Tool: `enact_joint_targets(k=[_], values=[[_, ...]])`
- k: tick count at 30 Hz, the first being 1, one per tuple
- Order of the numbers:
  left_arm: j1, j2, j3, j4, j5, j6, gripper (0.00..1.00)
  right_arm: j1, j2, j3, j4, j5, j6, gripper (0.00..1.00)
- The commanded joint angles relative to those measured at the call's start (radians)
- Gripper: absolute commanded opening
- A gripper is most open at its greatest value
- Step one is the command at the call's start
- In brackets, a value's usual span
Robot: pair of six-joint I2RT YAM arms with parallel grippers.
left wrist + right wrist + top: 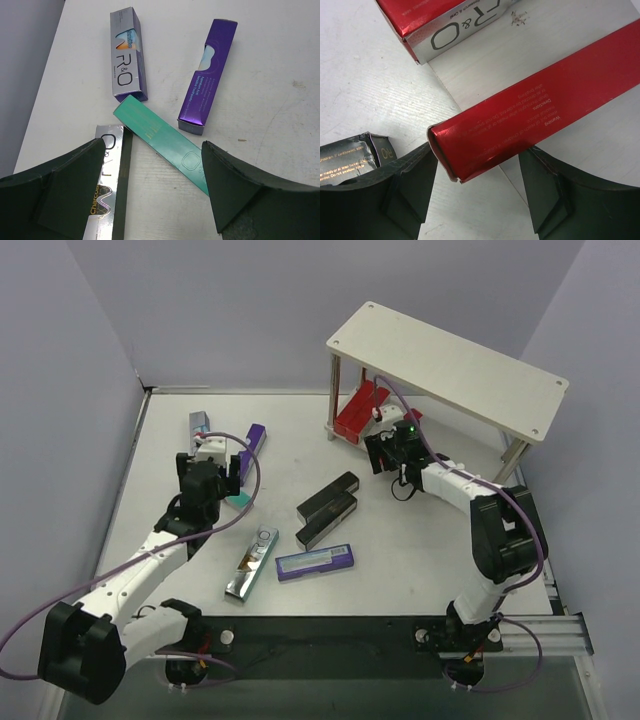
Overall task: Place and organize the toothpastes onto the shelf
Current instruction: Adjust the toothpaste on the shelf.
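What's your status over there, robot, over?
Left jaws open over teal carton. Right jaws straddle red carton at lower board of shelf; grip unclear. Second red carton alongside, not touching.

Shelf [450, 370] stands at the table's [420, 560] far right, toothpaste cartons [358, 412] under its top board; more cartons [327, 508] lie centre and far left.

Pale lilac walls [250, 310]; white tabletop [400, 585]; lighting seemingly even.
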Motion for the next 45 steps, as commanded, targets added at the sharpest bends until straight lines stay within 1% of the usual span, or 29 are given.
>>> enact_joint_targets(k=[1,3,5,6,9,10,11,12,13,14,15,17,20,22,23,27,29,36,45], values=[[0.001,-0.033,0.027,0.058,-0.010,0.014,0.89,0.002,-0.047,0.017,-0.009,-0.025,-0.037,0.65],[0.001,-0.040,0.027,0.055,-0.007,0.014,0.89,0.007,-0.097,-0.029,0.026,0.002,0.008,0.64],[0.001,-0.040,0.028,0.055,-0.002,-0.017,0.89,0.010,-0.142,-0.072,0.059,0.041,0.057,0.65],[0.001,-0.045,0.030,0.054,0.001,-0.020,0.89,0.013,-0.189,-0.122,0.113,0.055,0.110,0.68],[-0.001,-0.057,0.027,0.051,0.008,-0.034,0.89,0.021,-0.274,-0.201,0.217,0.173,0.218,0.68],[0.001,-0.060,0.025,0.052,0.008,-0.037,0.89,0.022,-0.288,-0.244,0.237,0.199,0.295,0.68],[-0.001,-0.062,0.022,0.054,0.008,-0.043,0.89,0.028,-0.300,-0.264,0.257,0.231,0.328,0.67],[0.001,-0.066,0.020,0.058,0.008,-0.047,0.89,0.030,-0.312,-0.284,0.300,0.303,0.365,0.67],[0.001,-0.068,0.020,0.058,0.007,-0.049,0.89,0.034,-0.312,-0.308,0.320,0.347,0.415,0.66],[0.001,-0.069,0.022,0.057,0.004,-0.054,0.89,0.038,-0.309,-0.318,0.355,0.387,0.439,0.61],[0.001,-0.071,0.020,0.054,0.004,-0.055,0.89,0.038,-0.293,-0.321,0.371,0.473,0.457,0.58],[0.001,-0.074,0.019,0.054,-0.001,-0.060,0.89,0.038,-0.264,-0.310,0.394,0.539,0.497,0.52],[-0.001,-0.083,0.016,0.054,0.002,-0.075,0.89,0.039,-0.182,-0.266,0.429,0.648,0.503,0.44],[-0.001,-0.083,0.017,0.055,0.017,-0.078,0.89,0.035,-0.122,-0.246,0.460,0.683,0.493,0.43],[-0.002,-0.083,0.016,0.054,0.018,-0.081,0.89,0.035,-0.106,-0.218,0.481,0.693,0.480,0.42],[-0.002,-0.089,0.016,0.055,0.019,-0.083,0.89,0.016,-0.004,-0.151,0.478,0.713,0.486,0.41],[-0.002,-0.092,0.016,0.055,0.019,-0.083,0.89,0.005,0.022,-0.128,0.474,0.707,0.488,0.41],[-0.008,-0.102,0.014,0.055,0.013,-0.077,0.89,-0.005,0.135,-0.020,0.431,0.607,0.463,0.41],[-0.019,-0.109,0.013,0.055,0.004,-0.069,0.89,0.005,0.224,0.092,0.422,0.555,0.460,0.42]])
